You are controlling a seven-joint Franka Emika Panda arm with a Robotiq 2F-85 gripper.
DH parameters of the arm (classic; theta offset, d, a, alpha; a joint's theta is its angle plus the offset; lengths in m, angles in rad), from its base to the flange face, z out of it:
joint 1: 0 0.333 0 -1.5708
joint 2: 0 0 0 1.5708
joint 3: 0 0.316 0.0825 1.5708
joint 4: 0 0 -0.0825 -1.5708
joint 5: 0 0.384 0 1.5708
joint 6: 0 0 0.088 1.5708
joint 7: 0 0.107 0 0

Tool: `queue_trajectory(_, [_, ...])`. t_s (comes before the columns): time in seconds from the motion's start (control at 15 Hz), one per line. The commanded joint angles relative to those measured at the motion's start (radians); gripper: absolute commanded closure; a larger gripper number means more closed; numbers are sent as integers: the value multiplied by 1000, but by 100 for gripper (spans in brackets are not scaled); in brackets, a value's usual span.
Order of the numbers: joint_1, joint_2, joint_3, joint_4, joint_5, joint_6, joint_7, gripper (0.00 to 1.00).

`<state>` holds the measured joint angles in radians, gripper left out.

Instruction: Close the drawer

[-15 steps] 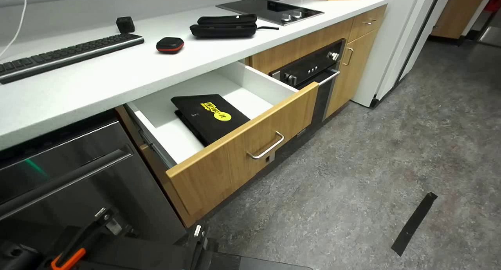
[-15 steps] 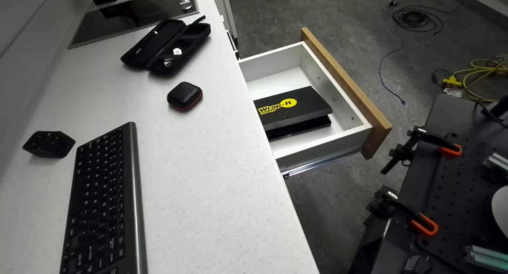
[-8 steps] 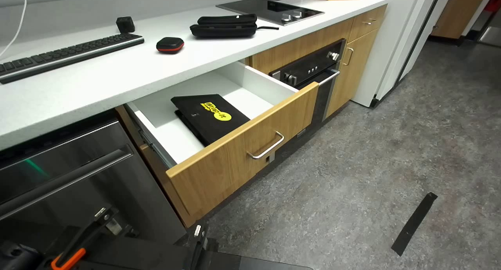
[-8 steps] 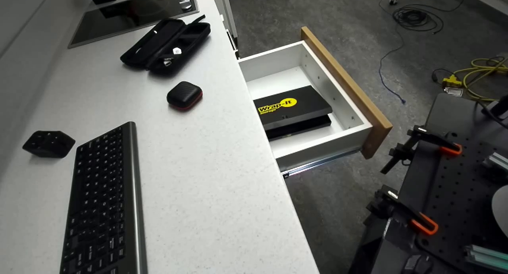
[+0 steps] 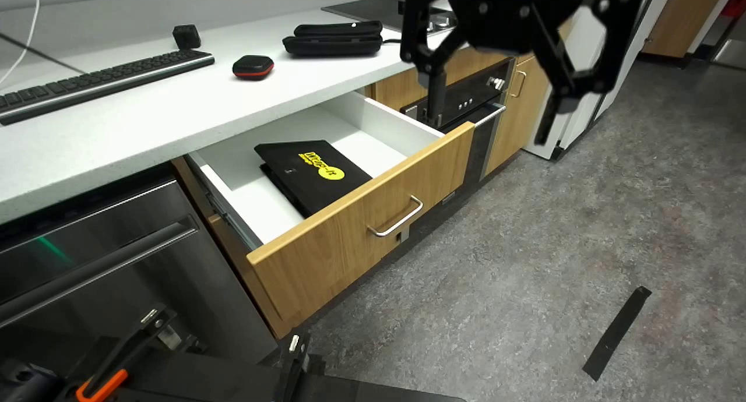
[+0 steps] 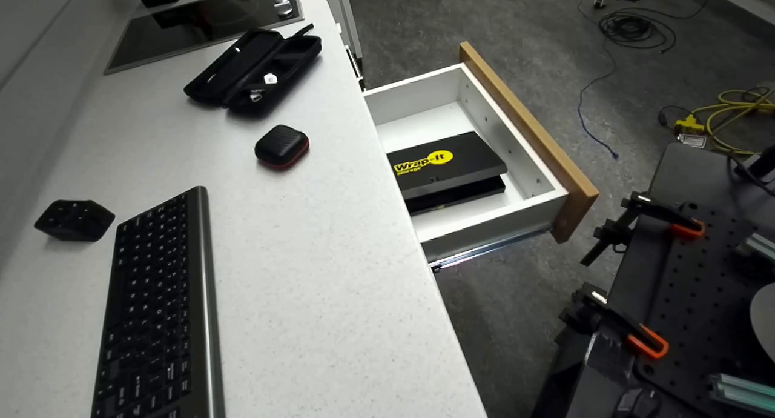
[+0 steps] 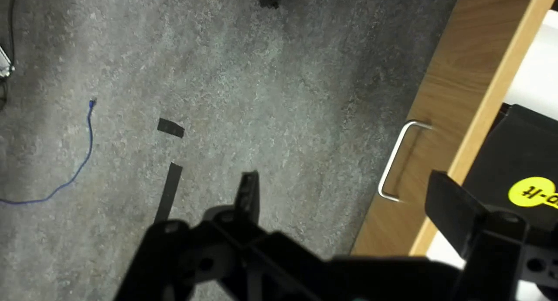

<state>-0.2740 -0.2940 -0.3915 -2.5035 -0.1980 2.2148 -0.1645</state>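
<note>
1. Clearly, the wide oak-coloured wooden drawer (image 5: 349, 233), white inside, stands well out from beneath the speckled white countertop (image 6: 321, 254); closing it, I judge, has not yet begun.
2. Near the top of an exterior view hangs the black two-fingered claw (image 5: 489, 131), blurred, its fingers spread wide with nothing between them. I see no contact with the drawer.
3. What worries me: in the wrist view one finger overlaps the drawer's front edge, its mate the mottled grey floor (image 7: 279, 100). Lowered just so, I think, a finger might land on that edge or drop inside, hindering any push.
4. A shove far from the slim silver bar handle (image 7: 393, 159), toward either end, could twist the drawer on its thin metal runner (image 6: 490, 248) and bind it.
5. The flat black box with yellow lettering (image 6: 448, 166), lying inside, looks slightly ajar; if its lid stands proud, which I cannot tell, it might snag beneath the countertop.
6. Compared with half a second earlier, the claw is the newcomer in an exterior view; drawer and box look unmoved in both exterior views.
</note>
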Motion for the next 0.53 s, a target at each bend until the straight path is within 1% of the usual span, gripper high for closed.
queue_trajectory(0.0, [-29, 46, 20, 8, 15, 2, 0, 0])
queue_trajectory(0.13, [-35, 107, 19, 28, 20, 2, 2, 0])
queue_trajectory(0.4, [-35, 126, 18, 47, 20, 1, 4, 0])
queue_trajectory(0.47, [-34, 135, 22, 40, 22, 46, 36, 0])
